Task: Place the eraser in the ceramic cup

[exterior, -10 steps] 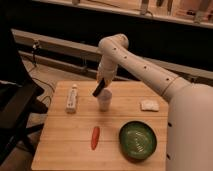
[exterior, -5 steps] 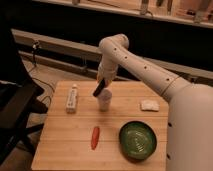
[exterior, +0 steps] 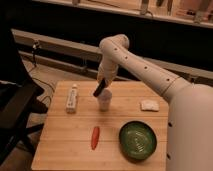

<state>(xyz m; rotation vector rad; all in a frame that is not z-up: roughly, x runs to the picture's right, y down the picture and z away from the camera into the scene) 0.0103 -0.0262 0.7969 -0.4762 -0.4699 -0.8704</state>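
Observation:
The ceramic cup (exterior: pixel 104 100) is small, pale and cylindrical, standing near the middle of the wooden table (exterior: pixel 65 135). The eraser (exterior: pixel 99 88) is a slim black bar, tilted, with its lower end just above the cup's left rim. My gripper (exterior: pixel 102 83) hangs from the white arm directly above the cup and is shut on the upper end of the eraser.
A white tube-like bottle (exterior: pixel 72 98) lies at the table's left. An orange-red carrot-like stick (exterior: pixel 95 137) lies in front of the cup. A wide green bowl (exterior: pixel 138 140) sits front right. A small white lump (exterior: pixel 149 105) lies at the right. A dark chair (exterior: pixel 15 107) stands left of the table.
The arm, gripper and eraser have barely moved; the eraser stays tilted just above the cup's rim.

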